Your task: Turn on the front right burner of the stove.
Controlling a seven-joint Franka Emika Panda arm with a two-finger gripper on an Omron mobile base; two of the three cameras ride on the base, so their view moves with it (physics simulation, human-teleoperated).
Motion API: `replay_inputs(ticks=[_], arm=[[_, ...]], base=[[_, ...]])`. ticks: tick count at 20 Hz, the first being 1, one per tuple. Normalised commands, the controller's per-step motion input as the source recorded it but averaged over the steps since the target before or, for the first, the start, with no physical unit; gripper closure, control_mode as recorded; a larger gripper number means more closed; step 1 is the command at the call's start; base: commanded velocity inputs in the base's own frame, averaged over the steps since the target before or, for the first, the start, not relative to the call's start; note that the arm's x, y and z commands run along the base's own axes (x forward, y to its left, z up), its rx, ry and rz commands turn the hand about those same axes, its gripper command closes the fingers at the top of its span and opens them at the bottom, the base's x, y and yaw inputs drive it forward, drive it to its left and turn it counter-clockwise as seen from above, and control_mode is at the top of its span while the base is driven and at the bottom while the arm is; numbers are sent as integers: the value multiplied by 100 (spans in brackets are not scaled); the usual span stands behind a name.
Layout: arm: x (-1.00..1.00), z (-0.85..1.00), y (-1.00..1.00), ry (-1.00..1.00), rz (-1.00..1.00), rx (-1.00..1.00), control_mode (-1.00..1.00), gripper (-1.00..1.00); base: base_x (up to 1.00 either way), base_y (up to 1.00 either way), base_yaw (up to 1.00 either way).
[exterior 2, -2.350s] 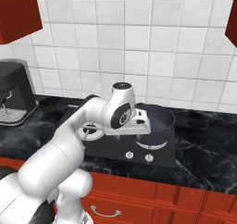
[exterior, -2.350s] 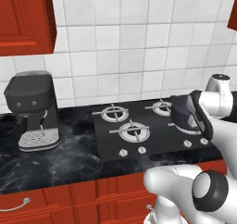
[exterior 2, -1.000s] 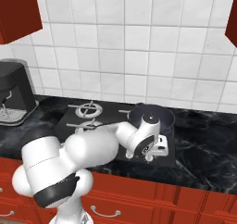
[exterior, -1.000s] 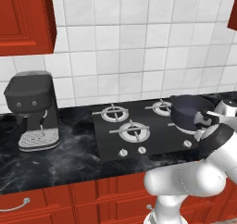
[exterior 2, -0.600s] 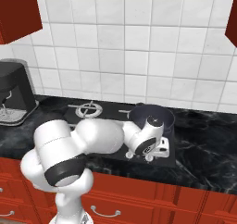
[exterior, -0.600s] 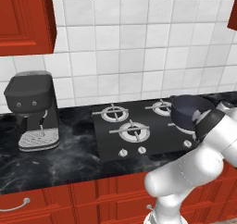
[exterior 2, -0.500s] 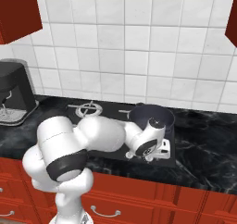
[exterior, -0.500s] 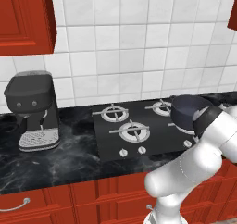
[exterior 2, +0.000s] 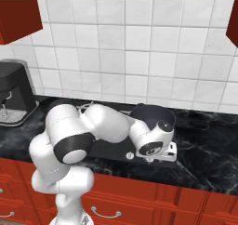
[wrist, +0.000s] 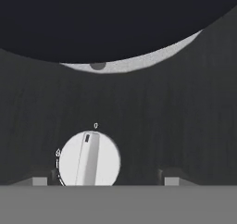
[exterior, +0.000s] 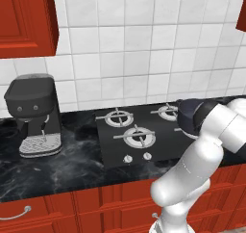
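Flat glossy black stove (exterior: 120, 145) seen set in dark marble table (exterior: 57, 172). Front right burner largely hidden under dark round pot (exterior 2: 151, 115). Pincer (wrist: 105, 180) held open, fingertips flanking round silver knob (wrist: 89, 159), nothing gripped; fingertips visible near bottom frame edge.

White arm bent low over the stove (exterior 2: 109, 149) (front edge), dark pot (exterior 2: 152, 115) behind
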Motion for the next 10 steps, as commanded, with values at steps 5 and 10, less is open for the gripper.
replay_inputs(ticks=[5,10], arm=[[6,-22,9,0,0,0,-100,100],[15,-24,10,0,0,0,-100,100]], base=[[0,0,0],[0,0,0]])
